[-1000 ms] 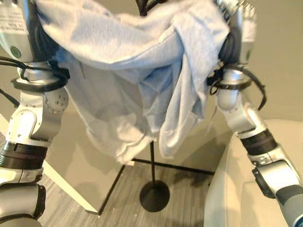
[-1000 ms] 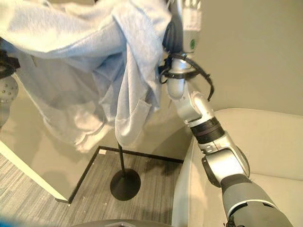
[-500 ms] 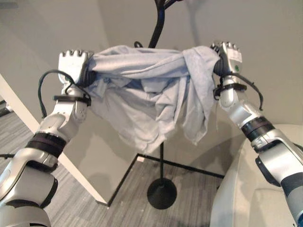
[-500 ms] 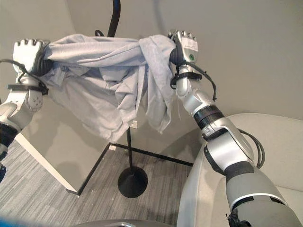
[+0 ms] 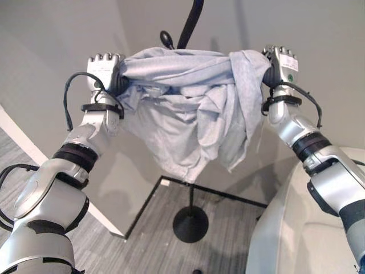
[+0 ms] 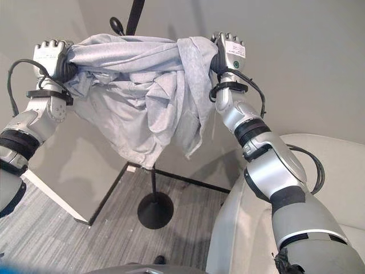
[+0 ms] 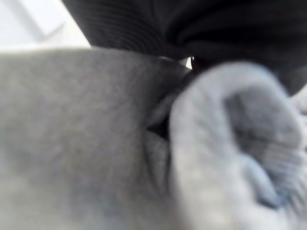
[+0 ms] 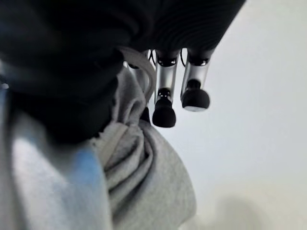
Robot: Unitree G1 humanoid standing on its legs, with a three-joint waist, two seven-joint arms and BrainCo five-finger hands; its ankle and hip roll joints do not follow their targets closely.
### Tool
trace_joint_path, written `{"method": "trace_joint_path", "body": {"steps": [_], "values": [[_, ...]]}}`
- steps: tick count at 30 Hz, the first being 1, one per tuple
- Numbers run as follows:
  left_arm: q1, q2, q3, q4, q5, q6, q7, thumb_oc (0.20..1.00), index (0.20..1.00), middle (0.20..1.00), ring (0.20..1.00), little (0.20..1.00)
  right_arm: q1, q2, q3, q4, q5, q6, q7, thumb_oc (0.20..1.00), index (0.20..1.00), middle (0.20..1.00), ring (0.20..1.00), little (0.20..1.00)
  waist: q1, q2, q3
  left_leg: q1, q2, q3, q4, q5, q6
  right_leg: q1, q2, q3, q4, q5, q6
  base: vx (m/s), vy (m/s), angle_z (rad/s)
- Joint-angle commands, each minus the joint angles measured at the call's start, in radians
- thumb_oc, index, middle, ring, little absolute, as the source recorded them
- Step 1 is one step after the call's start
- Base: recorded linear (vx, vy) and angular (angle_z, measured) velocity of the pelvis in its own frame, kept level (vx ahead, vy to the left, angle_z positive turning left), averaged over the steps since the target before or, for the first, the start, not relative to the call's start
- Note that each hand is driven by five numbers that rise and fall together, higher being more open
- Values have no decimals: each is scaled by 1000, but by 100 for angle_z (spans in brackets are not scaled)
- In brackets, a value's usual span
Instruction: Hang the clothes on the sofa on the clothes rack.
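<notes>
The left hand (image 5: 104, 69) is up high with its fingers curled tight on one end of the grey garment (image 5: 185, 108). In the left wrist view the cloth (image 7: 96, 143) is bunched right against the hand's dark cover, so the fingers are hard to see there, but the hand looks closed on the cloth.

The right hand (image 5: 280, 64) is up high too, on the other side. Its fingers are curled round the other end of the garment. In the right wrist view a fold of cloth (image 8: 139, 177) runs under the dark cover, and two dark fingertips (image 8: 164, 115) stick out past it.

The garment is light grey and soft. It is pulled wide between the two hands along its top edge. The rest hangs down in loose folds, with one long piece drooping near the right hand.

The black clothes rack (image 5: 190, 23) stands behind the garment. Its round base (image 5: 190, 224) sits on the grey striped floor (image 5: 142, 240). The pale sofa (image 6: 336, 171) is by the right arm.
</notes>
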Motion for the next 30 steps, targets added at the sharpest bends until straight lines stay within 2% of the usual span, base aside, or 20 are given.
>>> {"method": "trace_joint_path", "body": {"steps": [1, 3, 4, 7, 11, 13, 14, 16, 19, 20, 21, 22, 25, 30], "values": [[-62, 6, 65, 87, -51, 19, -14, 200, 200, 200, 200, 200, -99, -49, -17, 68, 29, 12, 9, 200, 200, 200, 200, 200, 47, -11, 73, 83, 5, 14, -50, -79, -29, 33, -119, 52, -58, 492, 64, -41, 22, 1], [19, -106, 95, 181, -105, 20, -56, 200, 200, 200, 200, 200, -41, 50, -26, 118, 58, 8, 44, 200, 200, 200, 200, 200, 41, -22, 93, 78, -3, 19, -48, -79, -22, 19, -125, 67, -57, 483, 64, -68, 32, -5], [19, -106, 95, 182, -105, 20, -55, 200, 200, 200, 200, 200, -41, 51, -25, 118, 59, 8, 44, 200, 200, 200, 200, 200, 42, -22, 92, 78, -3, 20, -49, -79, -22, 18, -125, 68, -57, 482, 64, -48, 25, -9], [79, -198, 121, 223, -149, 16, -80, 200, 200, 200, 200, 200, 14, 117, -29, 118, 80, 1, 66, 200, 200, 200, 200, 200, 35, -27, 105, 75, -9, 23, -48, -80, -17, 8, -129, 80, -53, 471, 63, -40, 27, -5], [150, -319, 168, 253, -259, 1, -108, 200, 200, 200, 200, 200, 73, 188, -16, 87, 91, 5, 93, 200, 200, 200, 200, 200, 17, -28, 118, 75, -11, 29, -47, -82, -14, -9, -132, 94, -44, 463, 55, -45, 25, -8], [205, -414, 195, 226, -362, -17, -122, 200, 200, 200, 200, 200, 104, 230, -22, 66, 107, 8, 97, 200, 200, 200, 200, 200, 9, -22, 130, 70, -11, 31, -44, -81, -12, -18, -132, 99, -38, 460, 51, -65, 18, -3], [205, -414, 195, 226, -363, -16, -122, 200, 200, 200, 200, 200, 104, 230, -22, 65, 107, 9, 97, 200, 200, 200, 200, 200, 9, -22, 130, 70, -11, 31, -45, -81, -12, -19, -132, 99, -38, 460, 51, -58, 17, -1], [246, -483, 193, 173, -442, -37, -142, 200, 200, 200, 200, 200, 121, 253, -32, 43, 136, 3, 95, 200, 200, 200, 200, 200, 4, -14, 141, 67, -11, 28, -44, -78, -11, -25, -131, 102, -33, 453, 46, -52, 16, 0], [268, -508, 193, 125, -489, -50, -159, 200, 200, 200, 200, 200, 133, 259, -34, 25, 145, 2, 97, 200, 200, 200, 200, 200, 2, -9, 143, 68, -11, 27, -43, -78, -11, -24, -130, 99, -34, 449, 44, -13, 4, 1], [286, -521, 194, 94, -530, -63, -168, 213, 213, 213, 213, 213, 140, 264, -38, 15, 158, 2, 103, 225, 225, 225, 225, 225, 2, -6, 143, 69, -10, 27, -44, -78, -11, -24, -128, 95, -35, 444, 43, 0, 0, 0], [287, -521, 194, 93, -530, -63, -168, 420, 420, 420, 420, 420, 140, 264, -38, 15, 158, 2, 103, 470, 470, 470, 470, 470, 2, -6, 143, 69, -10, 27, -44, -78, -12, -24, -128, 95, -35, 444, 43, 0, 0, 0], [293, -521, 193, 81, -535, -65, -167, 1000, 1000, 1000, 1000, 1000, 142, 267, -39, 10, 168, 1, 101, 1000, 1000, 1000, 1000, 1000, 2, -7, 142, 70, -10, 27, -45, -78, -12, -23, -128, 93, -36, 443, 43, 0, 0, 0], [310, -523, 207, 71, -595, -80, -181, 1000, 1000, 1000, 1000, 1000, 140, 266, -60, -4, 203, -4, 98, 1000, 1000, 1000, 1000, 1000, 0, -5, 137, 73, -8, 30, -46, -78, -13, -22, -126, 95, -37, 443, 42, 0, 0, 0], [313, -512, 236, 89, -630, -62, -187, 1000, 1000, 1000, 1000, 1000, 143, 222, -96, -39, 217, 7, 86, 1000, 1000, 1000, 1000, 1000, -6, 7, 130, 82, -6, 31, -48, -80, -13, -17, -122, 95, -40, 448, 43, 0, 0, 0]]}}
